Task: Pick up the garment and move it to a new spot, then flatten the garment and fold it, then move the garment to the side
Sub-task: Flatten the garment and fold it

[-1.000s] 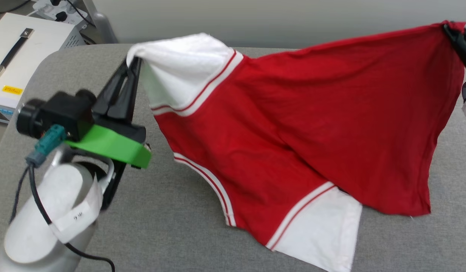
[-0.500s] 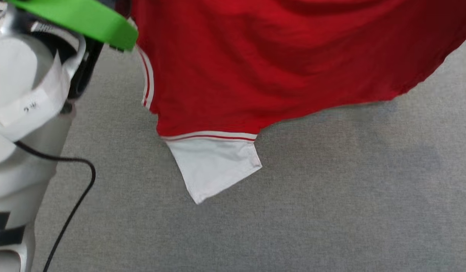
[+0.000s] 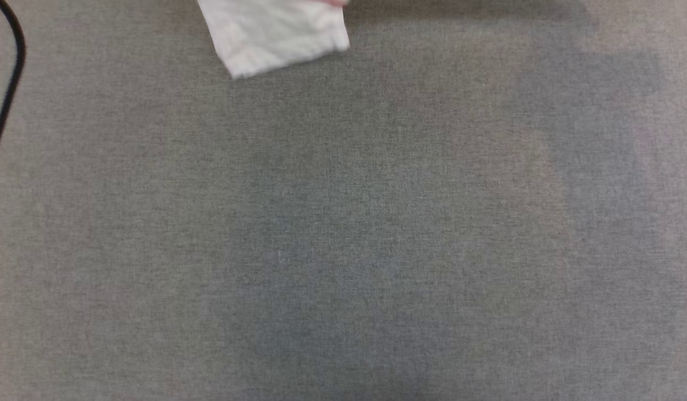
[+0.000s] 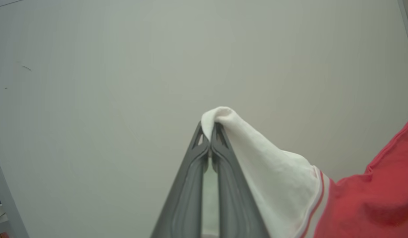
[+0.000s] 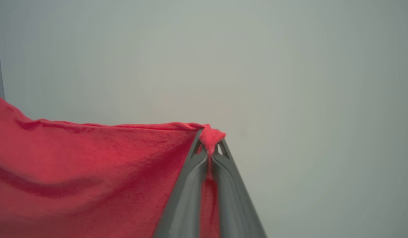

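Shirt (image 5: pixel 74 172): red body, white sleeves, red-and-white striped trim. Left gripper (image 4: pixel 209 132), right gripper (image 5: pixel 208 140): dark grey. Table (image 3: pixel 343 223): mottled grey weave. Cable (image 3: pixel 10 100): black. Wall (image 4: pixel 124 66): plain pale grey-green.

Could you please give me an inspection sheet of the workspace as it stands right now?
Surface: grey fabric top, faint shadows on it.
Job's things: garment held up by both grippers; its free white sleeve hangs at the head view's top edge, contact with the surface unclear.
Clutter: nothing seen.
Grippers: left gripper, jaws shut on the held white sleeve; right gripper, jaws shut on a red edge.
Cables: one black cable at the head view's left edge.
Surroundings: plain pale wall behind both grippers.
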Robot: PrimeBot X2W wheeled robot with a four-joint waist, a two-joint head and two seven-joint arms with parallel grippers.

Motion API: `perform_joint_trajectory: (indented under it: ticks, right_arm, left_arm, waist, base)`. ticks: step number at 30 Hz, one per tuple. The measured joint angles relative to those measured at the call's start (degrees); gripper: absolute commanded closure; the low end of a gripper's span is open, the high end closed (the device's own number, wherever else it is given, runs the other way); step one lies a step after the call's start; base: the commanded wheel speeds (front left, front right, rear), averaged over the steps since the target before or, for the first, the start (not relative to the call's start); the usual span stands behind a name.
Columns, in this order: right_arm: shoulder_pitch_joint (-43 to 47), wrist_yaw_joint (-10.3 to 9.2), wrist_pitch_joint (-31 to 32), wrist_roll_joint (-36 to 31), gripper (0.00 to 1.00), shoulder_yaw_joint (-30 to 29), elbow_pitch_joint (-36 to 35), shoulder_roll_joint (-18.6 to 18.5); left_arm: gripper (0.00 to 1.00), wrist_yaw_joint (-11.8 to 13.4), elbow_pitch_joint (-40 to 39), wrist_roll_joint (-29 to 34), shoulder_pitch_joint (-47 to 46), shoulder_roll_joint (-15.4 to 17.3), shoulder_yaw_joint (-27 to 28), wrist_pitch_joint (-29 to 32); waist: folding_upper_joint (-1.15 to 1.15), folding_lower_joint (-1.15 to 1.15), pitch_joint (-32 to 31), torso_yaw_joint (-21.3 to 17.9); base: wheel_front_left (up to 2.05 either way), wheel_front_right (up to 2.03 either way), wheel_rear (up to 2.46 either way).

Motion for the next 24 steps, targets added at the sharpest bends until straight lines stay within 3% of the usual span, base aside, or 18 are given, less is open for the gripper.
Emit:
perform_joint_trajectory:
  ticks: [7, 11, 17, 24]
  right_arm:
    - [-14.8, 0.00, -6.1, -3.1, 1.00, 3.1, 12.4, 3.5]
    - [-18.4, 0.00, -9.2, -3.1, 1.00, 5.5, 17.8, 4.3]
    - [-16.6, 0.00, -12.9, -0.3, 1.00, 10.3, 22.9, 5.6]
    - [-7.4, 0.00, -18.1, 5.3, 1.00, 15.4, 26.1, 6.6]
  left_arm:
    - [1.00, -0.2, 9.4, 0.9, -12.5, -0.5, -0.7, -4.4]
    - [1.00, -0.3, 13.6, 0.7, -16.0, -0.7, -1.9, -6.4]
    - [1.00, -0.4, 17.3, -2.1, -13.0, -1.8, -5.9, -8.9]
    - [1.00, -0.5, 18.1, -5.0, -1.5, 0.1, -10.1, -11.4]
  waist:
    - [0.00, 0.00, 4.6, -1.0]
    - [0.00, 0.00, 6.2, -1.3]
    - [0.00, 0.00, 7.9, -1.2]
    - [0.00, -0.01, 7.6, -1.3]
  base:
    - [0.00, 0.00, 0.00]
    - [0.00, 0.00, 0.00]
    - [0.00, 0.00, 0.00]
    - [0.00, 0.00, 0.00]
